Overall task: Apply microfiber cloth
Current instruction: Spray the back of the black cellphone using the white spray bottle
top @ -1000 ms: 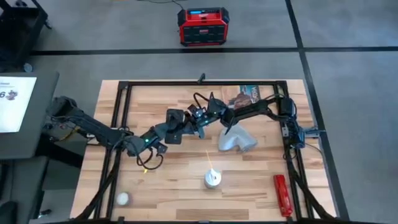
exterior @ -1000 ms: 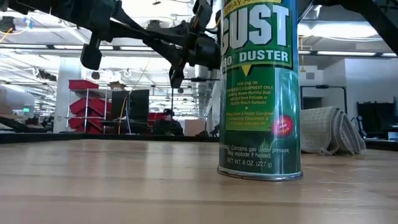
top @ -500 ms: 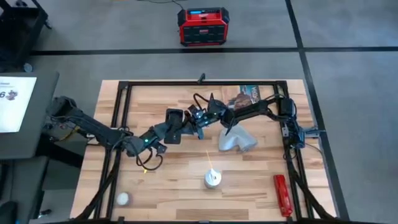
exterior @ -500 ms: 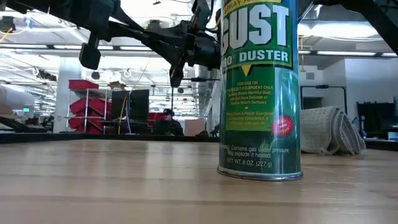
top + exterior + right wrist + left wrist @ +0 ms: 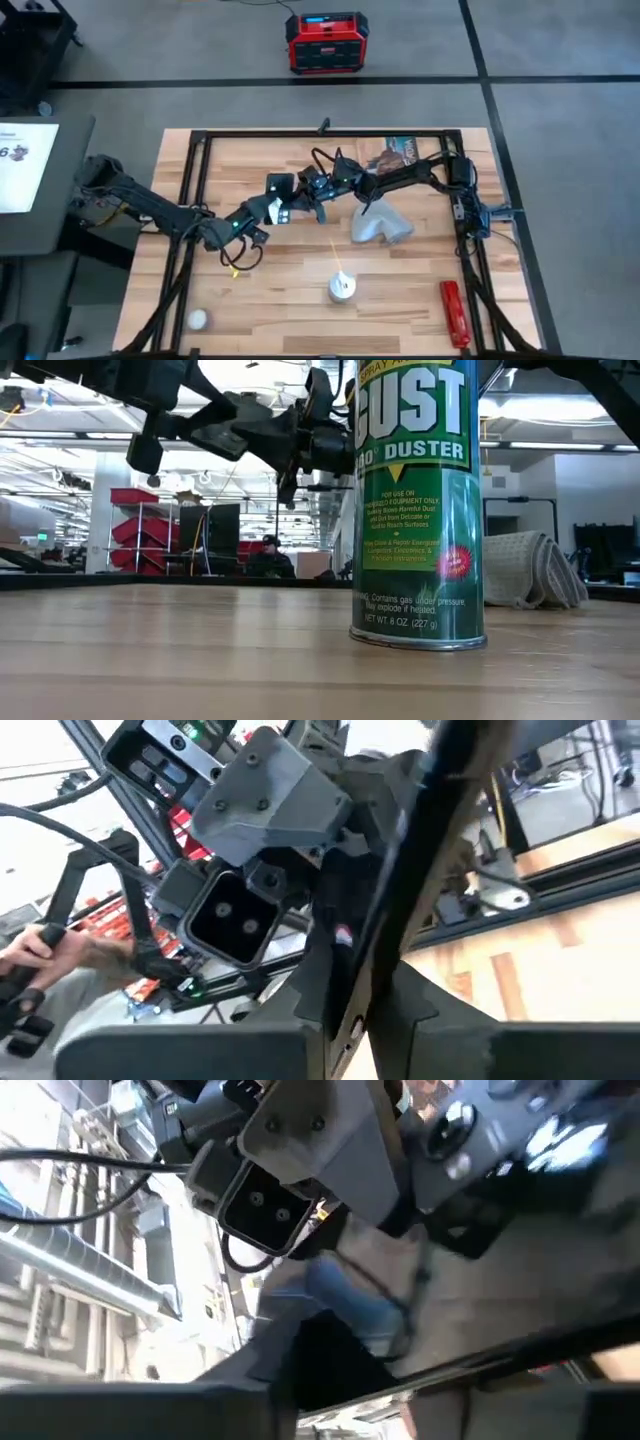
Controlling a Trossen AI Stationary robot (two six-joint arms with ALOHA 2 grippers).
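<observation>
Cloth (image 5: 381, 226) lies bunched on the table, free of both grippers.
Right gripper (image 5: 322, 187) hovers beside it, toward table centre, fingers closed on a black phone (image 5: 375, 935). Left gripper (image 5: 290, 204) meets it there, close against the phone; its finger spread cannot be told.
</observation>
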